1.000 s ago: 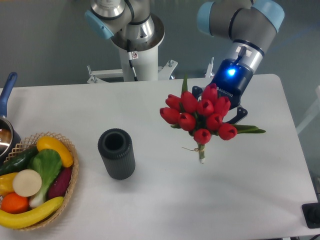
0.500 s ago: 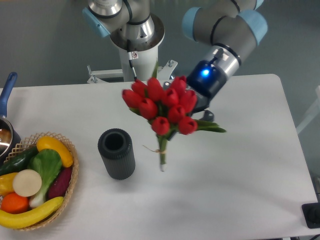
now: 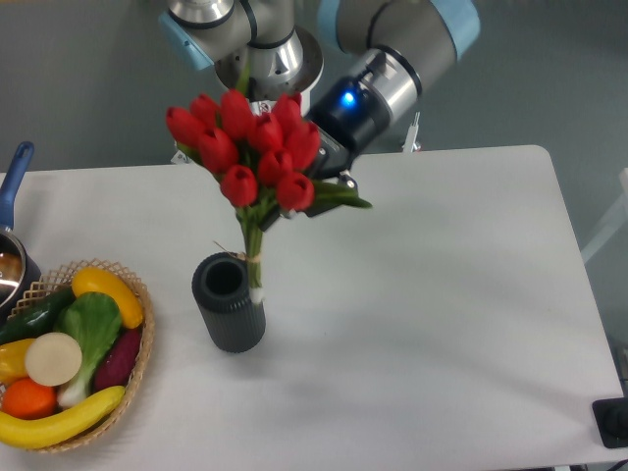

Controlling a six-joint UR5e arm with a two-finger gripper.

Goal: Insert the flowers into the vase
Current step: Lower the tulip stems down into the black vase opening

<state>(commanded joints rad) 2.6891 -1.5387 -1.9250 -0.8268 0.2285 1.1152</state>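
A tied bunch of red tulip flowers [image 3: 247, 144] with green leaves hangs in the air, held by my gripper [image 3: 312, 184], which is shut on the bunch behind the blooms. Its fingers are mostly hidden by the leaves and buds. The thin stems [image 3: 254, 250] point down, and their ends overlap the right rim of the vase [image 3: 229, 302]. I cannot tell whether the stem tips are inside the mouth. The vase is dark grey, ribbed and cylindrical, and it stands upright on the white table [image 3: 442, 294].
A wicker basket [image 3: 137, 334] of fruit and vegetables sits at the front left. A pot with a blue handle [image 3: 14, 182] shows at the left edge. The robot's white base [image 3: 267, 98] stands behind the table.
The arm has carried the flowers leftward and upward across the table. The stem ends went from right of the vase to over its right rim.
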